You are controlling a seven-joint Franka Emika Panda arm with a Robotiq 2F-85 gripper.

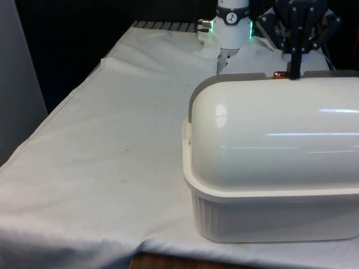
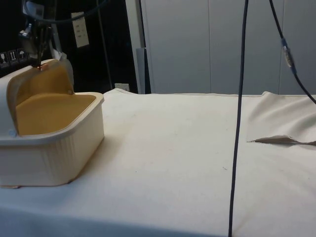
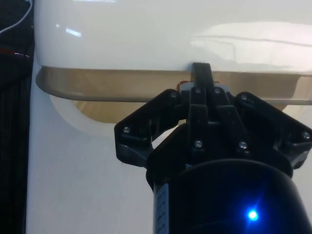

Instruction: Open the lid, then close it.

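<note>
A cream bread box (image 1: 269, 216) stands on the front view's right, its back to that camera. Its domed roll-top lid (image 1: 280, 131) is rolled back. In the side view the box (image 2: 49, 158) is open and its yellowish inside (image 2: 49, 111) shows under the raised lid edge (image 2: 47, 74). My black gripper (image 1: 293, 73) reaches down onto the top edge of the lid, shut on a small copper handle (image 1: 279, 73). In the side view the gripper (image 2: 37, 63) is above that edge. In the wrist view the fingers (image 3: 202, 73) press together at the lid's (image 3: 170, 34) rim.
The white cloth (image 1: 112, 140) stretches bare to the front view's left of the box. A black cable (image 2: 239, 123) hangs down through the side view, and a fold in the cloth (image 2: 281, 139) lies beyond it.
</note>
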